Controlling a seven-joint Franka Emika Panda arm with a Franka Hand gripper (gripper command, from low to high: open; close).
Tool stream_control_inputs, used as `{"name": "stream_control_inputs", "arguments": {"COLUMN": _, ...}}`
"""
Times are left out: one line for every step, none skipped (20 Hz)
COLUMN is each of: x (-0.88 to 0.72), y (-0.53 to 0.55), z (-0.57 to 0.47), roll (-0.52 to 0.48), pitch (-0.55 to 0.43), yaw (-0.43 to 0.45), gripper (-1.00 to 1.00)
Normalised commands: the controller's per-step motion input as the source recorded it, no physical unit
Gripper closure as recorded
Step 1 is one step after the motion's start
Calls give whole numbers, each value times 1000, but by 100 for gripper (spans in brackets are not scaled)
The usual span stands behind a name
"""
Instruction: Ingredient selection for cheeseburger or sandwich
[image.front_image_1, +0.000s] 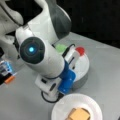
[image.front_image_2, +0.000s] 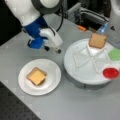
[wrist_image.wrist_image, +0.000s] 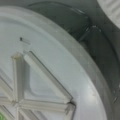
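The white round divided tray (image.front_image_2: 82, 72) serves as the landmark. In a front view the arm's gripper (image.front_image_2: 53, 48) hangs just off the tray's left rim, above the grey table (image.front_image_2: 75, 105); whether its jaws are wide or narrow, I cannot tell. Down-left of the tray sits a white round paper plate (image.front_image_2: 26, 86) bearing the small stack (image.front_image_2: 36, 76): a yellow cheese square on top of a tan-brown toast square. On the tray, a second tan-brown toast square (image.front_image_2: 97, 40) lies at the far side, a green lettuce piece (image.front_image_2: 115, 54) at the right edge, and a red tomato disc (image.front_image_2: 111, 72) below it. In a front view the white arm body (image.front_image_1: 41, 58) blocks most of the tray. The wrist view shows the tray's raised dividers (wrist_image.wrist_image: 45, 75) and rim, and some of the table beyond.
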Motion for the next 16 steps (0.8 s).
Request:
{"name": "stream_control_inputs", "arguments": {"x": -734, "y": 347, "z": 31, "roll": -448, "pitch": -125, "yaw": -194, "gripper": -100}}
{"name": "stream_control_inputs", "arguments": {"x": -728, "y": 326, "z": 34, "roll": -434, "pitch": -131, "yaw": -193, "gripper": -100}}
{"name": "stream_control_inputs", "arguments": {"x": -705, "y": 306, "z": 42, "roll": -421, "pitch": -128, "yaw": -186, "gripper": -100}}
{"name": "stream_control_inputs", "arguments": {"x": -720, "y": 321, "z": 61, "roll": -411, "pitch": -108, "yaw": -176, "gripper": -100}}
{"name": "stream_control_inputs", "arguments": {"x": -696, "y": 337, "z": 65, "roll": -449, "pitch": -97, "yaw": -186, "gripper": -100}}
{"name": "stream_control_inputs", "arguments": {"x": -652, "y": 365, "z": 58, "roll": -468, "pitch": -96, "yaw": -182, "gripper": -100}}
{"name": "stream_control_inputs", "arguments": {"x": -585, "y": 365, "z": 40, "roll": -453, "pitch": -103, "yaw": -165, "gripper": -100}}
{"name": "stream_control_inputs", "arguments": {"x": -520, "y": 388, "z": 23, "roll": -461, "pitch": -112, "yaw": -133, "gripper": -100}}
{"name": "stream_control_inputs", "arguments": {"x": -427, "y": 413, "z": -10, "roll": -469, "pitch": -113, "yaw": -65, "gripper": -100}}
{"name": "stream_control_inputs", "arguments": {"x": -342, "y": 409, "z": -39, "roll": -448, "pitch": -117, "yaw": -28, "gripper": -100}}
{"name": "stream_control_inputs", "arguments": {"x": -240, "y": 420, "z": -79, "roll": -409, "pitch": -134, "yaw": 13, "gripper": -100}}
{"name": "stream_control_inputs", "arguments": {"x": -162, "y": 451, "z": -109, "roll": -376, "pitch": -137, "yaw": 40, "gripper": -100}}
{"name": "stream_control_inputs", "arguments": {"x": -111, "y": 454, "z": -125, "roll": -340, "pitch": -134, "yaw": 48, "gripper": -100}}
{"name": "stream_control_inputs", "arguments": {"x": -66, "y": 460, "z": -154, "roll": -307, "pitch": -146, "yaw": 50, "gripper": -100}}
{"name": "stream_control_inputs", "arguments": {"x": -30, "y": 470, "z": -173, "roll": -276, "pitch": -140, "yaw": 33, "gripper": -100}}
{"name": "stream_control_inputs", "arguments": {"x": -9, "y": 440, "z": -177, "roll": -251, "pitch": -129, "yaw": 25, "gripper": -100}}
